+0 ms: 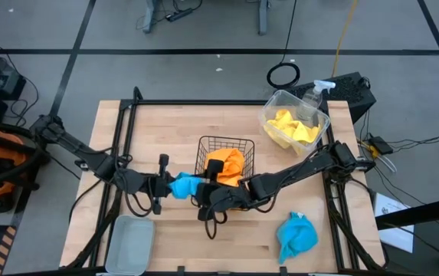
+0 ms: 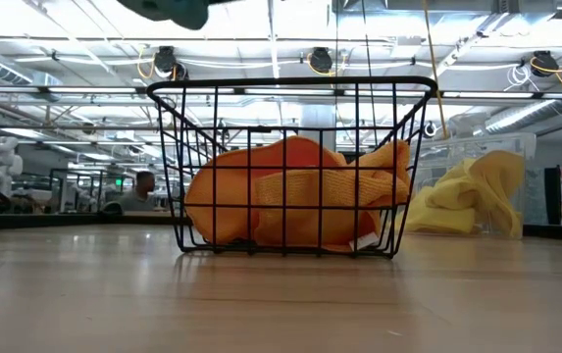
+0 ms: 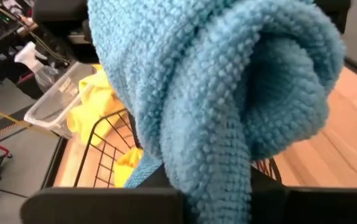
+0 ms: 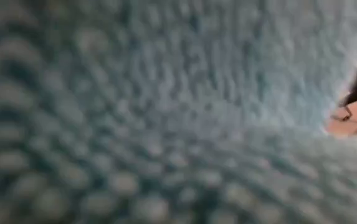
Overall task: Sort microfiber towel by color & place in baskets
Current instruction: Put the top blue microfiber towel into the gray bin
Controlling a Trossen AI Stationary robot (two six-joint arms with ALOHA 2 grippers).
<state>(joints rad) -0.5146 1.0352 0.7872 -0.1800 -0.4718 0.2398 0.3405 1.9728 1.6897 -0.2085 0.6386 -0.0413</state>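
A teal towel (image 1: pixel 185 185) hangs in the air just left of the black wire basket (image 1: pixel 225 146), between my two grippers. My left gripper (image 1: pixel 165 185) is shut on it from the left. My right gripper (image 1: pixel 206 193) is against the towel's right side, and the cloth fills its wrist view (image 4: pixel 166 112). Orange towels (image 2: pixel 290 201) lie in the wire basket. Yellow towels (image 1: pixel 292 128) lie in the clear tub (image 1: pixel 320 119). A second teal towel (image 1: pixel 296 236) lies bunched on the table at the near right. The pale grey tray (image 1: pixel 131 244) sits at the near left. My left gripper pinches a bunched fold of the teal towel (image 3: pixel 218 180) between its two fingers, several layers thick. It comes nearly level from the table's left. The towel is lifted clear of the table, and its rolled bulk (image 3: pixel 240 74) bulges out ahead of the fingers.
A clear spray bottle (image 1: pixel 320 90) stands behind the tub at the far right. Black frame rails (image 1: pixel 123 138) run along the table's left and right sides. Bare wood lies in front of the basket (image 2: pixel 281 304). A person (image 2: pixel 143 186) is far off in the room.
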